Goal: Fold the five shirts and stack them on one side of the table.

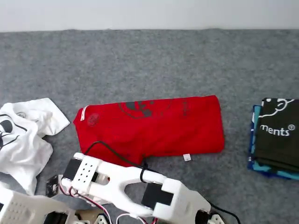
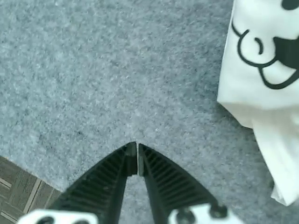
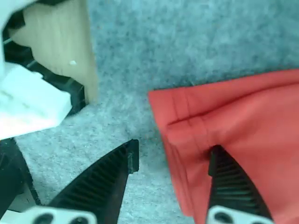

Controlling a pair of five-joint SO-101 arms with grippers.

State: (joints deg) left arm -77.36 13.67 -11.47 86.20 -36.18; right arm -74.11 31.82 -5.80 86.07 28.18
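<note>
The soft, light red shirt has its doubled edge between the spread fingers of the right gripper, probably the best place to pinch; the left gripper is pressed together, empty.

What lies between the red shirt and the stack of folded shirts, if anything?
Nothing visible stands in the way. Bare grey mat separates the red shirt from the stack of folded shirts. The right hand is open at the shirt's edge, with one finger over the cloth.
</note>
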